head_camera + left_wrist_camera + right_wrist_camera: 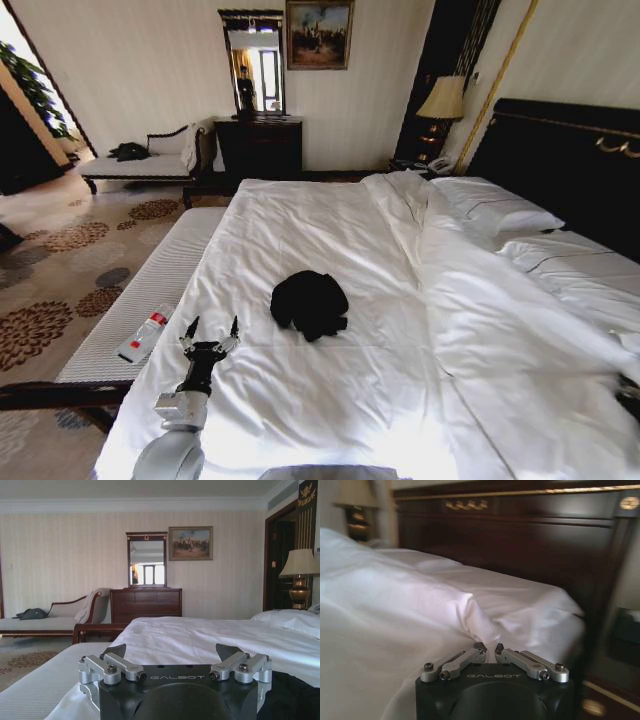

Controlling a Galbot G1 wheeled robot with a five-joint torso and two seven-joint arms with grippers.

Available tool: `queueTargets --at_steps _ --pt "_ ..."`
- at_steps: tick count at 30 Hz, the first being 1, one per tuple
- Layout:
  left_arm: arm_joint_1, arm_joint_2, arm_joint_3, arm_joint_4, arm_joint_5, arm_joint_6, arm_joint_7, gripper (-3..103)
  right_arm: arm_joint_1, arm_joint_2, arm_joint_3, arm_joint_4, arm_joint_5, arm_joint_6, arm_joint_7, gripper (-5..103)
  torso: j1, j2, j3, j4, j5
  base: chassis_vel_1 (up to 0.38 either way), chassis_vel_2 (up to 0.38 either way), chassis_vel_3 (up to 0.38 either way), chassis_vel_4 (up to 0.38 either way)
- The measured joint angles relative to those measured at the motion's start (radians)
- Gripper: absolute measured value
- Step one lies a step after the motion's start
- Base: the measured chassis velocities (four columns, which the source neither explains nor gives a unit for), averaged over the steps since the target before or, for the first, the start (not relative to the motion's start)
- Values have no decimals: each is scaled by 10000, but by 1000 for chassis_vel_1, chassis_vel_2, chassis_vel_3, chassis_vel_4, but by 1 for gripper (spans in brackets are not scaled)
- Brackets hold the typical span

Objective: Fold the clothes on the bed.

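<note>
"GALBOT" reads in pale letters on the black body of the left gripper (175, 655), just below its spread fingers. The same "GALBOT" sits on the right gripper (488, 651), under fingertips nearly touching. Nothing else legible.

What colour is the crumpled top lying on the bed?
Black; the top shows best in the head view, bunched on the white duvet.

Black top (310, 302) on white duvet (330, 250); dark headboard (560, 160); beige carpet (60, 270) w/ brown floral medallions.
</note>
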Motion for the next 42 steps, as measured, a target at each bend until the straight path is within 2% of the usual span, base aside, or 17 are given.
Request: queueTargets --at_steps 7,11,18,22,37,38,39,41,42 --pt "25 25 26 -26 36 27 -14 100 320 -388 494 -1686 -610 641 57 2 0 0 -1 -2 1 0 0 0 0" --pt "67 53 15 -68 41 39 -22 100 657 -678 706 -2800 -1464 1346 250 2 0 0 -1 1 1 0 0 0 0" --pt "158 87 -18 -135 63 40 -28 100 927 -920 773 -4216 -2439 2264 446 2 0 0 -1 5 4 0 0 0 0" --pt "202 119 -14 -192 80 40 -29 100 1075 -1109 826 -4794 -2689 2598 569 2 1 0 0 6 2 0 0 0 0" --pt "305 106 -40 -274 103 43 -35 100 1270 -1236 797 -5495 -2644 2872 721 0 0 0 0 2 0 0 0 0 0" --pt "318 106 -44 -284 103 43 -35 100 1275 -1233 797 -5535 -2644 2873 752 5 0 0 0 1 -2 0 0 0 0" --pt "327 109 -50 -291 103 43 -35 100 1270 -1221 801 -5556 -2646 2864 767 5 0 0 0 -4 -4 0 0 0 0" --pt "343 120 -68 -306 104 43 -36 100 1215 -1155 830 -5584 -2651 2820 814 15 0 0 -1 -12 -5 0 0 0 0" --pt "343 120 -68 -306 104 43 -36 100 1215 -1155 830 -5584 -2651 2820 814 15 0 0 -1 -12 -5 0 0 0 0"
